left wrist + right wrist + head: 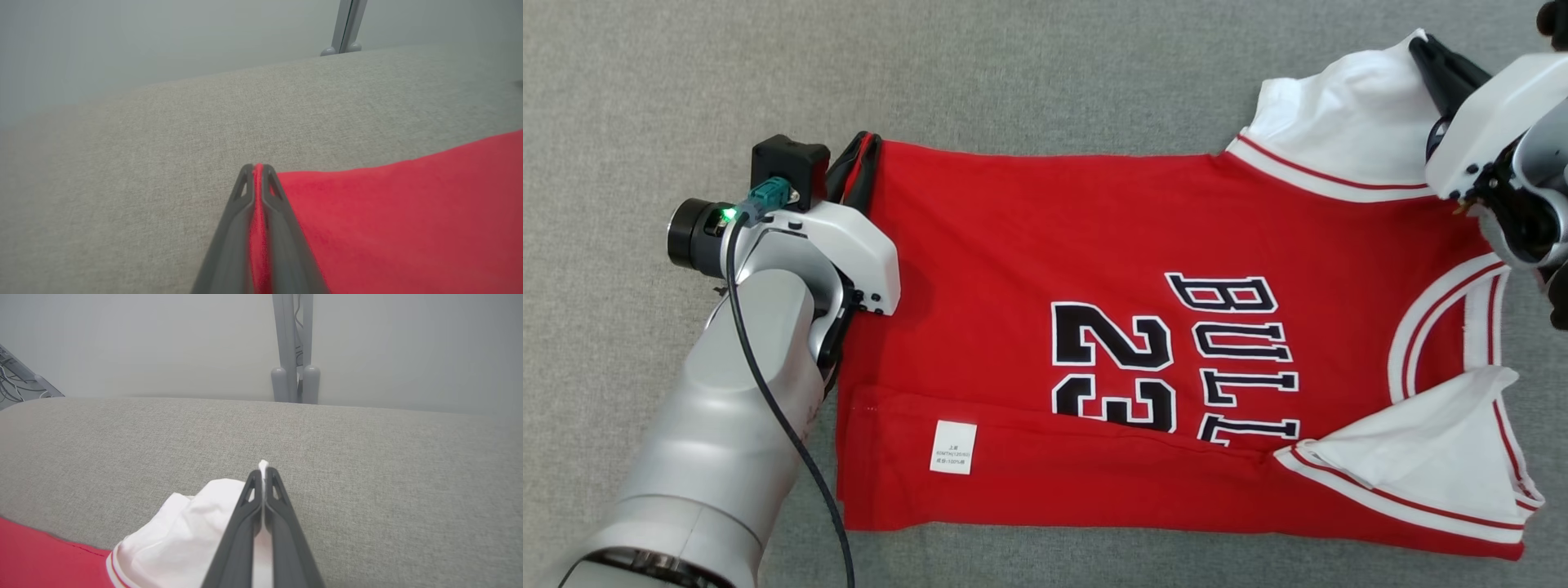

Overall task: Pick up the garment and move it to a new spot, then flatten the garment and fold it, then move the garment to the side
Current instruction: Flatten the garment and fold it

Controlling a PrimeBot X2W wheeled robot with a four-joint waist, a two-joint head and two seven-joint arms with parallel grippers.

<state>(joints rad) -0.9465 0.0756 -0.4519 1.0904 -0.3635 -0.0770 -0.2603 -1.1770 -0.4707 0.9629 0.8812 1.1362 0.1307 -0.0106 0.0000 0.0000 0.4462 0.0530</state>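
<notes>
I observe the grey woven fabric surface (pixel 1013 73) bearing the red-and-white fabric jersey (pixel 1013 245), laid flat, number 23 uppermost. My left gripper (pixel 256 168) is clamped on its red hem corner; my right gripper (pixel 263 473) pinches 1 white sleeve (pixel 1347 122).

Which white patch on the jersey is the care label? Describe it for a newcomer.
Start at the red jersey spread across the grey surface. Along its near folded-over strip, left of the 23, sits the care label: small, rectangular, printed, unlike the large white sleeves.
</notes>
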